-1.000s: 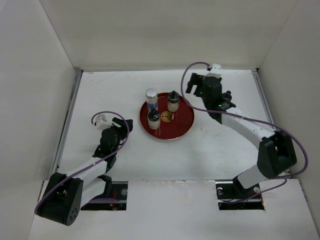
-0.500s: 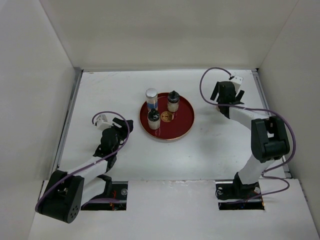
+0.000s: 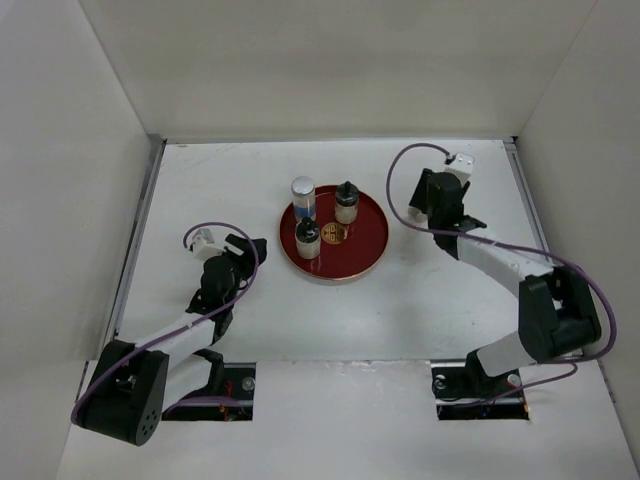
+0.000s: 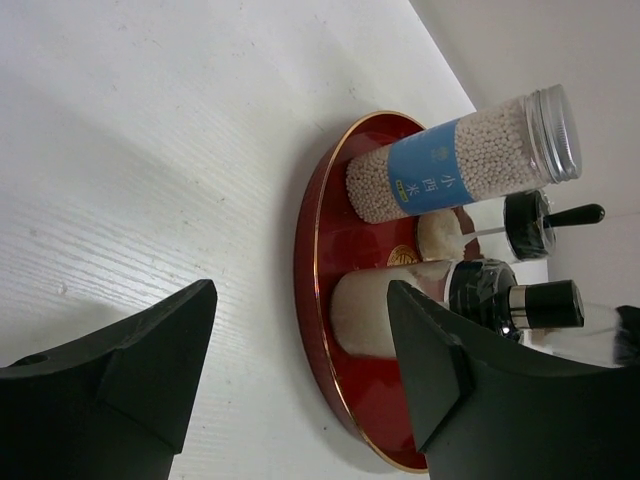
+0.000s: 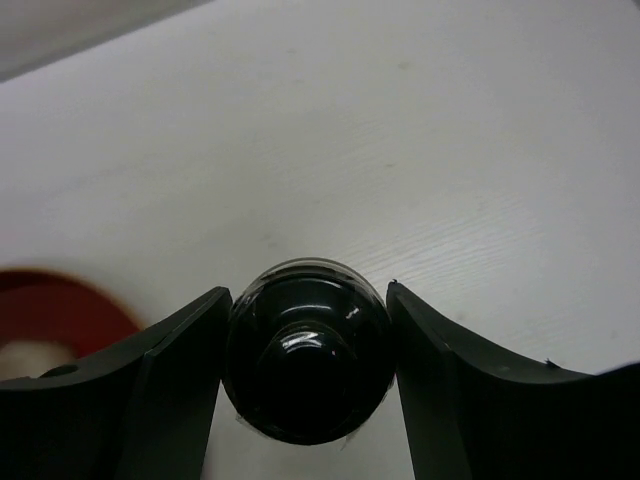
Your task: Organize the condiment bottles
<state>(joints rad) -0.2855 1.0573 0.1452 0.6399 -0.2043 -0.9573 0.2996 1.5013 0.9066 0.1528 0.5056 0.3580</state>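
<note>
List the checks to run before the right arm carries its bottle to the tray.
1. The right gripper is shut on the fourth bottle, by its black cap: ok.
2. That bottle is lifted off the table: ok.
3. The red tray has a bare spot on its near-right side: ok.
4. The jar, the far bottle and the near bottle stand upright on the tray: ok.
5. The left gripper is open, empty, beside the tray: ok.

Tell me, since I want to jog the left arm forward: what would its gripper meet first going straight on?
Probably the rim of the red tray, then the nearer squat bottle standing on it. The left gripper, jaws open, frames both, but its height is unclear.
</note>
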